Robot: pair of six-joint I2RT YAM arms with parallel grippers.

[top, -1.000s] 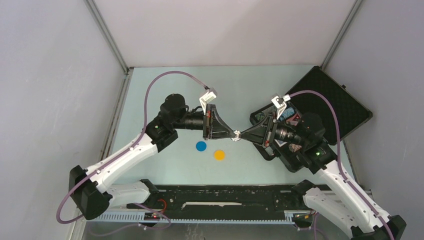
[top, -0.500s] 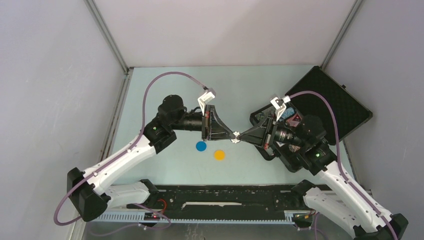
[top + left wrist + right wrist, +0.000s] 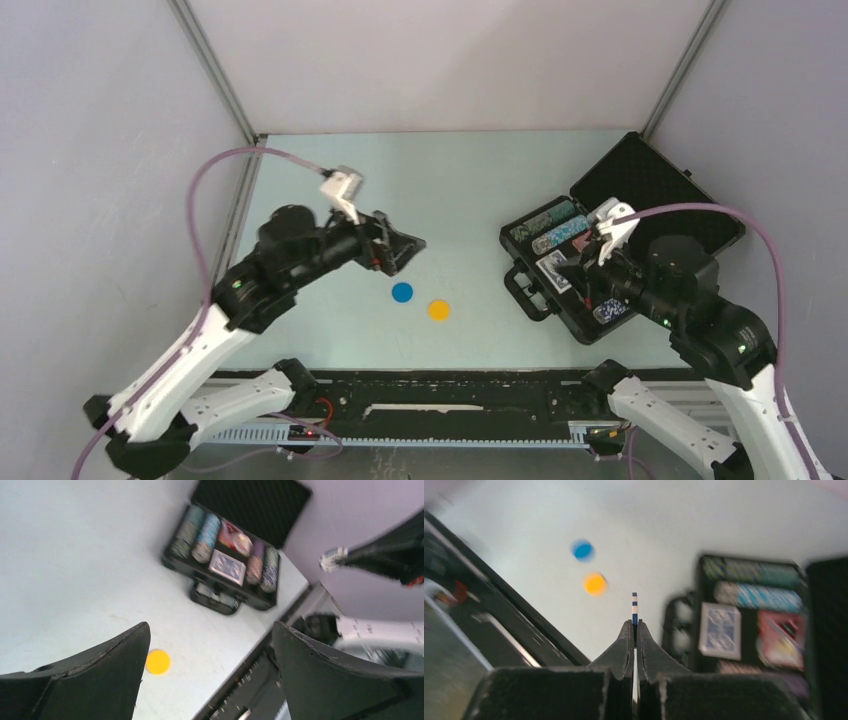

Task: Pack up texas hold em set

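The black case (image 3: pixel 660 200) lies open at the right, holding rows of poker chips (image 3: pixel 548 228) and the blue-backed card deck (image 3: pixel 556 271). My right gripper (image 3: pixel 572 266) hovers over the case's left part, shut on a blue-and-white poker chip (image 3: pixel 634 607) seen edge-on between its tips (image 3: pixel 634 622). The deck (image 3: pixel 720 630) and a red card pack (image 3: pixel 781 637) show blurred beside it. A blue disc (image 3: pixel 402 291) and a yellow disc (image 3: pixel 438 310) lie on the table. My left gripper (image 3: pixel 408 255) hangs open and empty above the table, behind the discs; its jaws (image 3: pixel 210 627) frame the yellow disc (image 3: pixel 158 661).
The black rail (image 3: pixel 450 390) with both arm bases runs along the near table edge. Grey walls close in the left, back and right sides. The case handle (image 3: pixel 520 292) juts toward the table's middle.
The two grippers met tip to tip at the table's middle. My left gripper has opened and pulled back left. My right gripper has closed on the chip and carried it right, over the case.
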